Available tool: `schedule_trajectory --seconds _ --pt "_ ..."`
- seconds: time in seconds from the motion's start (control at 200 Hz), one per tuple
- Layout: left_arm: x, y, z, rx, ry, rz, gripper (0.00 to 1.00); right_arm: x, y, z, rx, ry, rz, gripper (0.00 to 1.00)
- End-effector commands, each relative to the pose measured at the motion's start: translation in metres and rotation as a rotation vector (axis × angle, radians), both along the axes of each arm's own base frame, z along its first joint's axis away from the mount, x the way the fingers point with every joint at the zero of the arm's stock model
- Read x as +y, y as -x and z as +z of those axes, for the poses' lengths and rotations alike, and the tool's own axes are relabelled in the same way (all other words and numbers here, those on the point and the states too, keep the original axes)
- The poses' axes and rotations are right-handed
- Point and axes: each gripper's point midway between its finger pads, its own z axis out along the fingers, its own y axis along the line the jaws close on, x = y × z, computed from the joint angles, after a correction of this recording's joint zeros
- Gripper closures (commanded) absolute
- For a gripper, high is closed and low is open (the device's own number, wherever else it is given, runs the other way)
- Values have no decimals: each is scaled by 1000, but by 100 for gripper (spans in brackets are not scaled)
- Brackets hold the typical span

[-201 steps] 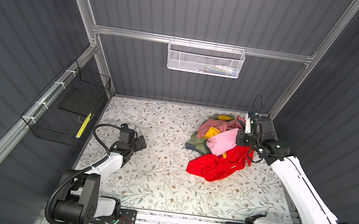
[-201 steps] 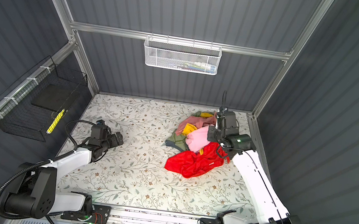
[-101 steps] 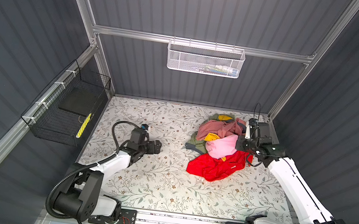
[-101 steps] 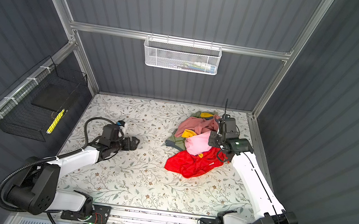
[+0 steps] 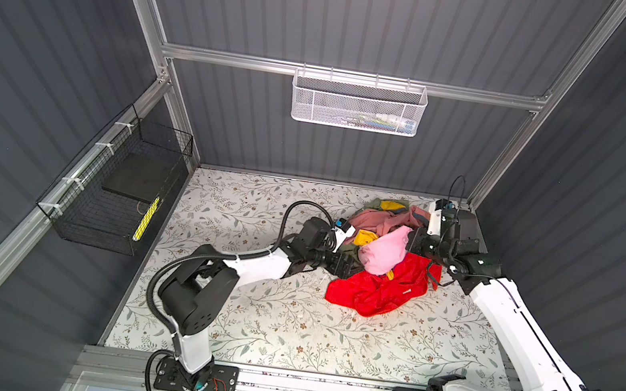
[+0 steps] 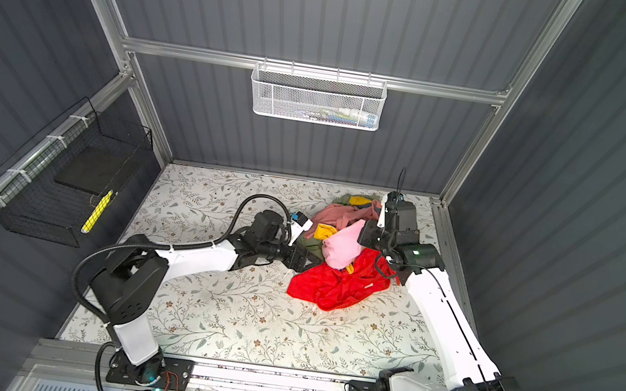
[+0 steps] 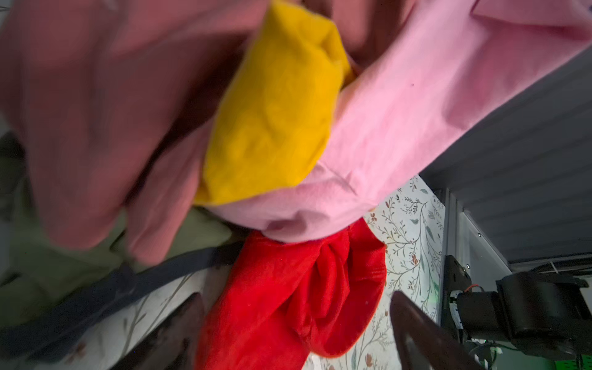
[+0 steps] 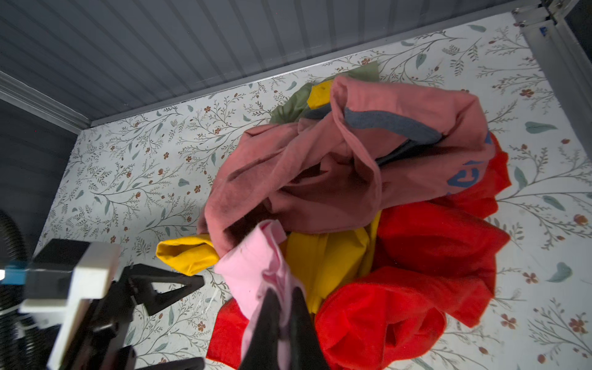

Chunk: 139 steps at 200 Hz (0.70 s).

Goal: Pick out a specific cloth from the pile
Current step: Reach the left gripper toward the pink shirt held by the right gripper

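Cloth (image 5: 383, 249) hangs over the pile (image 5: 379, 220), pinched in the clenched right hand (image 8: 283, 307). Left hand (image 5: 347, 267) hovers just beside it, spread wide, grasping nothing.

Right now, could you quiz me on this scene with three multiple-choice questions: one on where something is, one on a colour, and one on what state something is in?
1. Where on the flowered table does the pile of clothes lie?
A. Far right part
B. Near left corner
C. Middle of the near edge

2. What colour is the cloth pinched by the right jaws?
A. Olive green
B. Light pink
C. Mustard yellow

3. How do the left jaws stand?
A. Shut and empty
B. Shut on fabric
C. Open, holding nothing

Answers:
1 A: both top views show the heap towards the far right corner.
2 B: the right wrist view shows light pink fabric between the closed jaws.
3 C: the right wrist view shows them spread, with table showing between.
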Motion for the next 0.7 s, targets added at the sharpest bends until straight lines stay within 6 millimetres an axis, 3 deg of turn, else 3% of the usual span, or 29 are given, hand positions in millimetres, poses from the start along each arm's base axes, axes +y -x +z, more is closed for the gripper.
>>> schedule_trajectory --seconds 0.0,0.17,0.29,0.46,0.535,0.69 --pt "-24 -7 13 2 56 7 10 4 -5 7 -35 -34 9 100" --pt "-36 -24 8 -30 21 122 10 11 -1 9 -37 -70 38 100" --pt "-53 -27 11 -48 28 112 9 22 3 14 -71 -135 83 100" --pt "-63 -39 12 -48 33 130 15 19 8 13 -97 -156 61 100" --pt "-66 -42 11 -50 28 130 26 18 8 12 -99 -149 55 100" --pt "-65 -44 24 -75 46 138 63 17 8 -1 -58 -132 53 91"
